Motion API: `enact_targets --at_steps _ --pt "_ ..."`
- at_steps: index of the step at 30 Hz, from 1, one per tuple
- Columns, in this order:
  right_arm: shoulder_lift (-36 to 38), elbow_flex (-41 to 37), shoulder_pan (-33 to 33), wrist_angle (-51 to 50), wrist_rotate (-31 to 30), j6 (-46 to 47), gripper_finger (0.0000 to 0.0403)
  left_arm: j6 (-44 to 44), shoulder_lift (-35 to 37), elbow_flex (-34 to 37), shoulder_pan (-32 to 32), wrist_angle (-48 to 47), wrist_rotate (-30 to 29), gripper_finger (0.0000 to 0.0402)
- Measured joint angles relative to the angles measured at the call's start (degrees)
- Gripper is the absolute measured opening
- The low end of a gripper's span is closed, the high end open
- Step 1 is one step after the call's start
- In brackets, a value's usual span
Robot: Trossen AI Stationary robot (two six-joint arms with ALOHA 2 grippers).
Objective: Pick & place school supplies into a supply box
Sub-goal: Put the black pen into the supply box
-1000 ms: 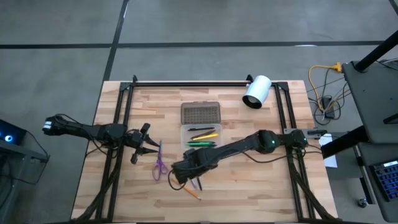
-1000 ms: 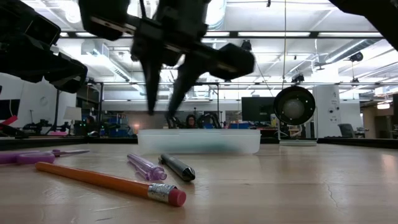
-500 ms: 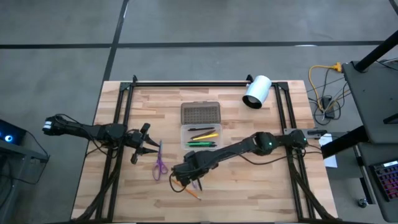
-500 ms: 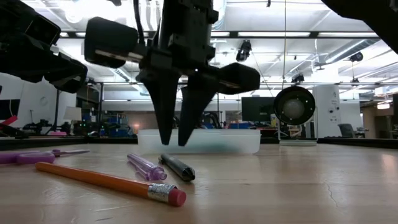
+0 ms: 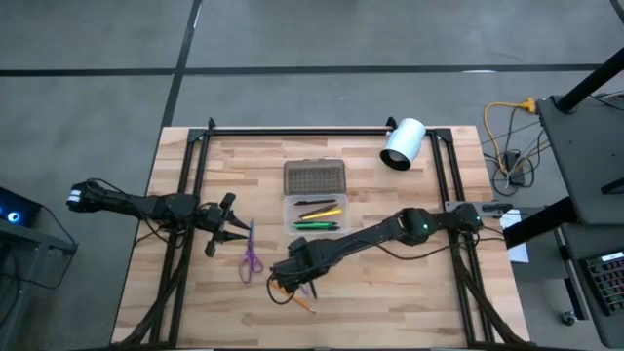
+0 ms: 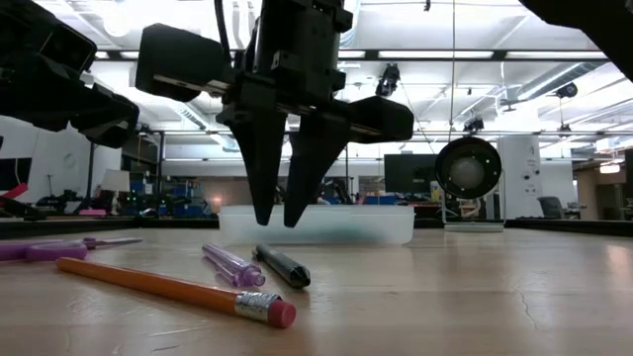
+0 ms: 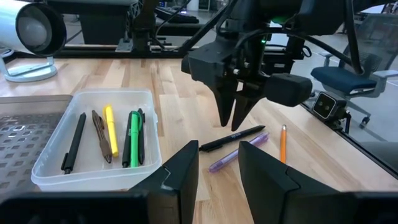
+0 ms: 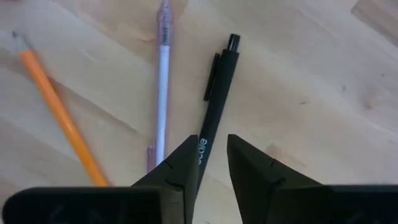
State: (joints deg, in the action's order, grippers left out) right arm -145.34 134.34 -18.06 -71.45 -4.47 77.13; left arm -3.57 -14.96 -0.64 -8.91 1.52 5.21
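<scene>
My right gripper (image 6: 275, 220) hangs open, fingers pointing down, just above a black pen (image 8: 217, 93), its tips standing over the pen's middle and touching nothing. A purple pen (image 8: 161, 81) and an orange pencil (image 8: 59, 112) lie flat beside the black pen. The clear supply box (image 5: 314, 213) holds several pens, with its dotted lid (image 5: 314, 177) lying open behind it. Purple-handled scissors (image 5: 249, 255) lie flat left of the loose pens. My left gripper (image 5: 229, 229) waits open and empty beside the scissors.
A white cylinder (image 5: 403, 143) lies at the table's far right, behind the box. Dark frame rails (image 5: 190, 195) run along the table's left, right and far sides. Bare wood lies to the right of the loose pens.
My right gripper has come down and a little toward the table's near edge, and now stands over the black pen. The pens, the pencil and the scissors have stayed where they were.
</scene>
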Motion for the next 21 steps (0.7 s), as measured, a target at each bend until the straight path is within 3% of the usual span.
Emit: enact_targets --at_steps 21 --pt "0.32 -7.75 -0.32 6.75 1.95 -0.85 0.0083 0.0 -0.02 0.0 -0.02 -0.01 -0.02 0.0099"
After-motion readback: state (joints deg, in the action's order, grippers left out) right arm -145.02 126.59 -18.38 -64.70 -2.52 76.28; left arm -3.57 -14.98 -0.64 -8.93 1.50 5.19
